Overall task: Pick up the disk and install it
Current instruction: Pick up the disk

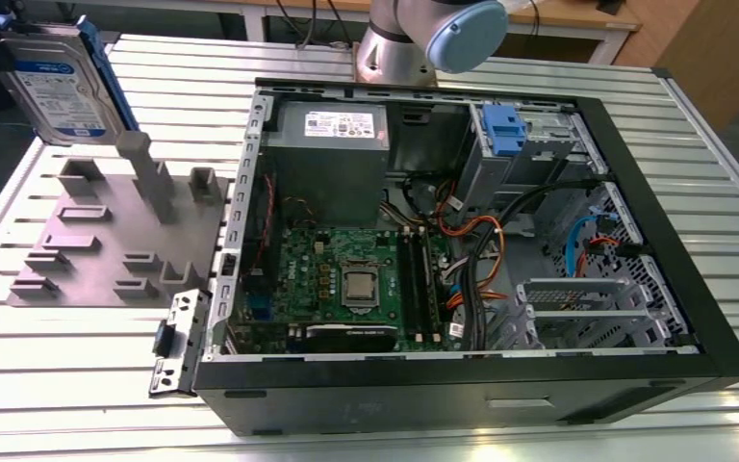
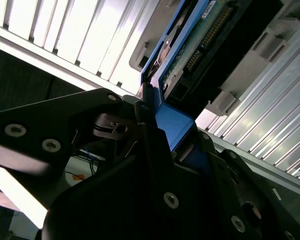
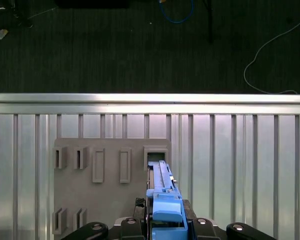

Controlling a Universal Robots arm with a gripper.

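The end effector [image 3: 167,222] is clamped on the disk [image 1: 62,87], its black fingers [image 2: 145,125] pressed against the blue carrier frame in both wrist views. The disk stands upright on edge, label facing out, above the grey slotted fixture [image 1: 100,241] near the bench's far corner on the exterior view's left. In the first wrist view the disk's edge lines up with the slot nearest the bench edge. The bench [image 1: 62,385] is a ribbed aluminium surface of parallel slats. The fixture lies flat on it beside the open computer case [image 1: 472,404], which takes up the middle of the bench and shows its motherboard, power supply and cables. The arm's base [image 1: 402,48] stands at the far edge behind the case. Beyond the bench edge lies dark carpeted floor [image 3: 115,45] with a blue cable [image 3: 177,15] and a thin white cable [image 3: 270,55] on it. Wooden furniture [image 1: 716,48] stands past the far corner on the exterior view's right.
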